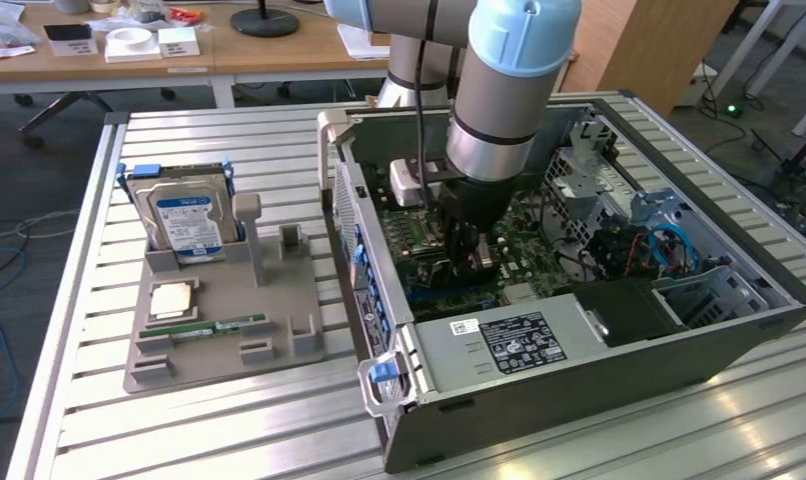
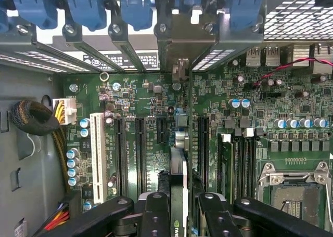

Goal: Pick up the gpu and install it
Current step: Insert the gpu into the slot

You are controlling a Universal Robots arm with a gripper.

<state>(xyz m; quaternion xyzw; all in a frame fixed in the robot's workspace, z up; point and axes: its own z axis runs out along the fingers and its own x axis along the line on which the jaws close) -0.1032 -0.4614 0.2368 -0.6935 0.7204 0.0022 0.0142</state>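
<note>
- Exterior view: a grey Universal Robots arm [image 1: 497,100] reaches down into an open computer case [image 1: 723,330] lying on its side on a slatted metal table [image 1: 243,420].
- The gripper [image 1: 470,255] sits low over the green motherboard [image 1: 437,285] inside the case, so the install step appears to be in hand rather than the pick-up.
- On the exterior view's left, well apart from the case, a grey parts holder [image 1: 216,345] carries an upright hard drive [image 1: 186,225] with a blue-white label, a processor chip [image 1: 174,297] and a slim memory stick [image 1: 223,326].
- Wrist view: two black fingers [image 2: 156,216] are clenched on the gpu [image 2: 178,195], seen edge-on as a thin card held upright between them.
- The card hangs above the motherboard's black expansion slots [image 2: 140,148], just beside a white slot [image 2: 96,148]; whether its edge touches a slot cannot be told.
- Judgement: seating calls for lining the card's edge along one slot and its bracket with the rear bay.
- Blue bracket clips [image 2: 86,8] line the case's rear wall, a sleeved cable bundle [image 2: 31,117] lies to one side, and memory slots [image 2: 237,164] and an empty processor socket [image 2: 299,195] crowd the other.
</note>
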